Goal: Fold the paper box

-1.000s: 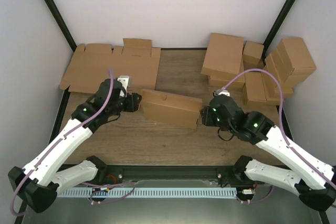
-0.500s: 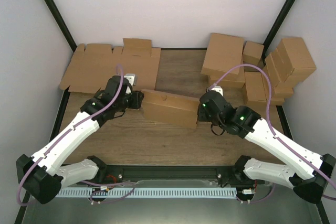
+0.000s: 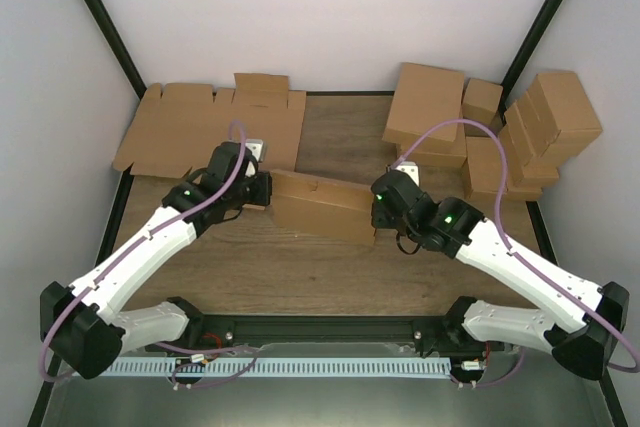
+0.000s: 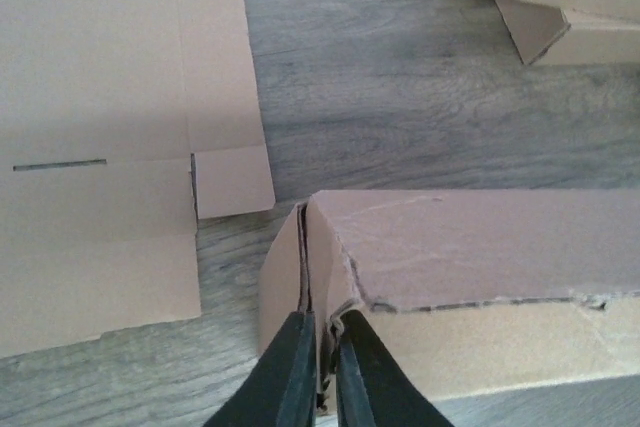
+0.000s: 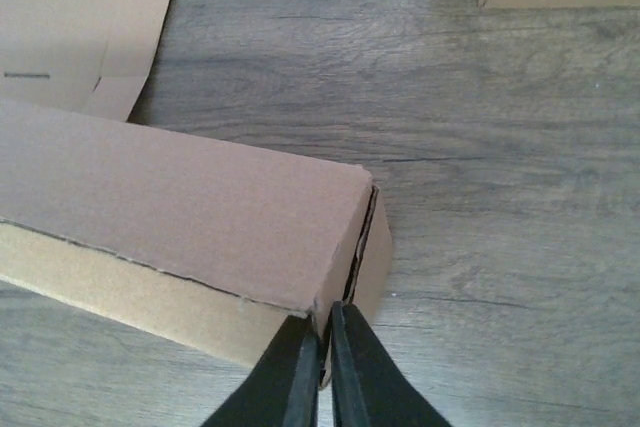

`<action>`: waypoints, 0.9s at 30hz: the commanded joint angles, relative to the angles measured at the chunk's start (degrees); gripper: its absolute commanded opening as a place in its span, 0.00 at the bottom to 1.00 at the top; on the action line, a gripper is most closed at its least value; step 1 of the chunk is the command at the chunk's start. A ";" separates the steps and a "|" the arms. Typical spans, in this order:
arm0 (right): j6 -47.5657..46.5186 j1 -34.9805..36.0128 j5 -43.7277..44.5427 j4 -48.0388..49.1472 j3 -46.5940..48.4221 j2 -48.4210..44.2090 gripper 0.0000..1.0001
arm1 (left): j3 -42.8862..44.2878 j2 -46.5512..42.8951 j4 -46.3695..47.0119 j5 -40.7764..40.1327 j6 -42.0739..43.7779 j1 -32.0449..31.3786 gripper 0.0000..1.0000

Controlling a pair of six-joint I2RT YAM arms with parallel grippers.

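Note:
The paper box point(image 3: 322, 206) is a long plain brown carton lying slantwise at the middle of the table, its lid down. My left gripper point(image 3: 266, 190) is at its left end, shut on the end wall's cardboard layers point(image 4: 312, 277), which run between the two black fingers point(image 4: 288, 377). My right gripper point(image 3: 377, 215) is at the right end, likewise shut on the end flap edge point(image 5: 350, 277). In the right wrist view the box top point(image 5: 180, 207) stretches to the left. Both grips sit at the near corners.
A stack of flat brown blanks point(image 3: 205, 132) lies at the back left, close behind the left gripper. Several closed brown boxes point(image 3: 480, 132) are piled at the back right. Bare wood point(image 3: 340, 137) shows between the two piles.
Both arms have moved inward onto the box ends and their jaws have closed from open onto the end flaps. The box itself has barely shifted.

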 commanded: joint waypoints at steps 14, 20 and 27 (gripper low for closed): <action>3.12 0.38 -4.39 1.38 -6.18 -1.20 0.01 | -3.98 0.17 0.97 4.33 1.54 -0.01 0.04; 3.35 0.39 -5.46 1.50 -7.38 -0.70 0.01 | -6.66 0.39 1.33 5.92 0.45 -0.01 0.04; 2.08 0.37 -5.28 1.38 -6.63 -1.40 0.01 | -6.15 0.72 -1.13 5.30 0.31 0.02 0.04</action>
